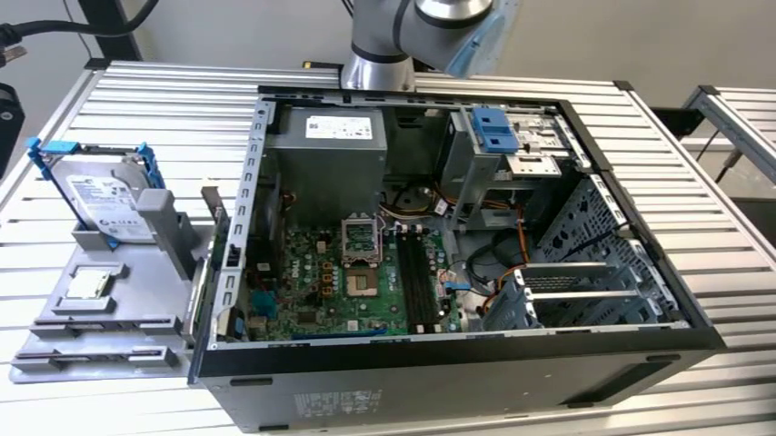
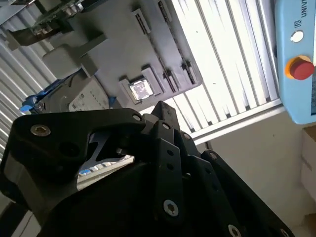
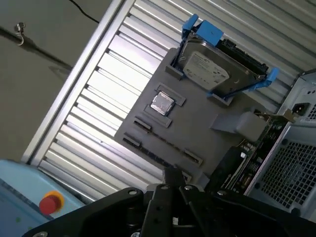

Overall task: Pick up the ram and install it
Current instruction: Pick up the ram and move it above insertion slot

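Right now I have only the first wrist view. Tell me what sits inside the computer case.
Observer: The case lies on its side, open upward; long black memory slots run beside the processor socket, on the exterior view's right of it.
Operator: Report where the arm stands.
Observer: The arm rises just beyond the case's far wall.
Operator: Name what fills the far end inside.
Observer: A gray power supply, with a blue bracket to the exterior view's right of it.

my pincer is matte black, jointed links with silver screws; my arm silver, capped pale blue.
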`<state>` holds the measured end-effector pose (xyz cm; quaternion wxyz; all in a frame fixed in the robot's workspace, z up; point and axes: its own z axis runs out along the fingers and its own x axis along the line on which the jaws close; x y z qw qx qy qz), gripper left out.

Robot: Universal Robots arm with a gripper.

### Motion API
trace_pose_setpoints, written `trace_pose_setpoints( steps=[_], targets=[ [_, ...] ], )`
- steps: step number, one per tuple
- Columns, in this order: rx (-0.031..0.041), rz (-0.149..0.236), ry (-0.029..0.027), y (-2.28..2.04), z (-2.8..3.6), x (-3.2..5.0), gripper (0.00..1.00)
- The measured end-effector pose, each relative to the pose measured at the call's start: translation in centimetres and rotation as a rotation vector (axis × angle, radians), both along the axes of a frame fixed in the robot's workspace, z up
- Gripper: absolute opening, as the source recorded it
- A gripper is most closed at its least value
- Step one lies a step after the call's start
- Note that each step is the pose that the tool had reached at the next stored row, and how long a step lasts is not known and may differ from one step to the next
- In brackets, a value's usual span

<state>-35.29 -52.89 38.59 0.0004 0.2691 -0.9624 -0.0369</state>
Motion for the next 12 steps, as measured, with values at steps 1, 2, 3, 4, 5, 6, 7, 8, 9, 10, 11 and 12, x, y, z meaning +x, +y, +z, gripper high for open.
trace_pose_setpoints(
  steps=[1, 2, 3, 4, 5, 6, 7, 8, 9, 10, 11, 12],
  targets=[
    [0.0000, 0.018, 0.0000, 0.00, 0.00, 0.00, 0.00],
    [0.0000, 0.036, 0.0000, 0.00, 0.00, 0.00, 0.00],
    [0.0001, 0.055, -0.0001, 0.00, 0.00, 0.00, 0.00],
    [0.0001, 0.073, -0.0001, 0.00, 0.00, 0.00, 0.00],
    [0.0000, 0.090, 0.0000, 0.00, 0.00, 0.00, 0.00],
    [0.0000, 0.109, 0.0000, 0.00, 0.00, 0.00, 0.00],
    [0.0001, 0.126, -0.0001, 0.00, 0.00, 0.00, 0.00],
    [0.0000, 0.145, 0.0000, 0.00, -0.01, 0.00, 0.00],
    [0.0001, 0.163, -0.0001, 0.00, -0.01, 0.00, 0.00],
    [0.0000, 0.182, -0.0001, 0.00, -0.02, 0.00, 0.00],
    [0.0001, 0.200, -0.0001, 0.00, -0.03, 0.00, 0.00],
    [0.0000, 0.218, 0.0000, 0.00, -0.04, 0.00, 0.00]
  ],
)
